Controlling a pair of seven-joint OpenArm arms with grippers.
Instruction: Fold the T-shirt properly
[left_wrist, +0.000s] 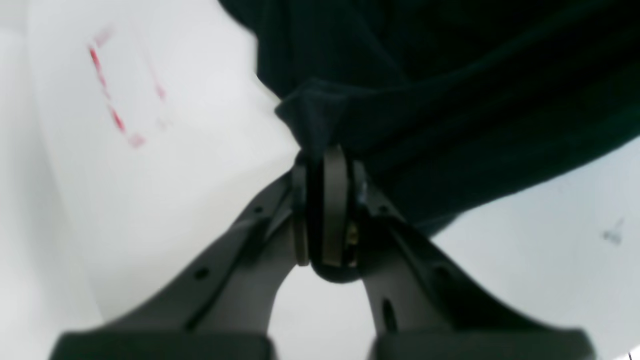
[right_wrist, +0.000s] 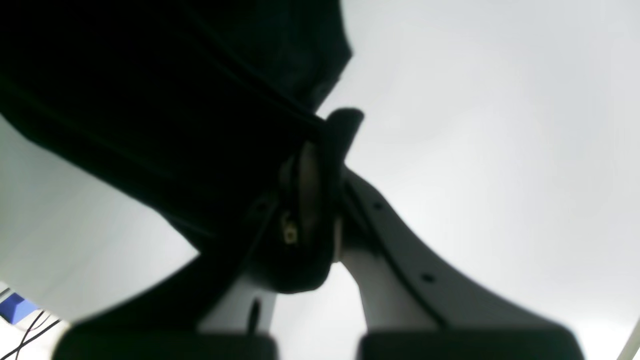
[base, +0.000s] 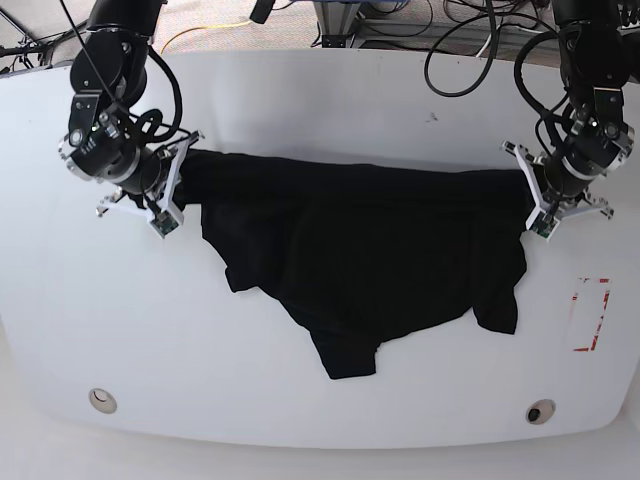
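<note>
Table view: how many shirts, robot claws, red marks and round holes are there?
T-shirt: 1
Grippers, right gripper and left gripper, each clamped on the shirt: 2
Red marking: 1
Round holes in the table: 2
Total: 6

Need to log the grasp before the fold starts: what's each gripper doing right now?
Left gripper: closed, pinching an edge of the T-shirt.
Right gripper: closed, pinching the shirt's opposite edge.

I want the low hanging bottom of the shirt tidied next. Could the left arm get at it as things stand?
Probably not yet. The left gripper is shut on one end of the black T-shirt, as the right gripper is on the other. The table around the low part is bare, but it would have to let go first.
</note>
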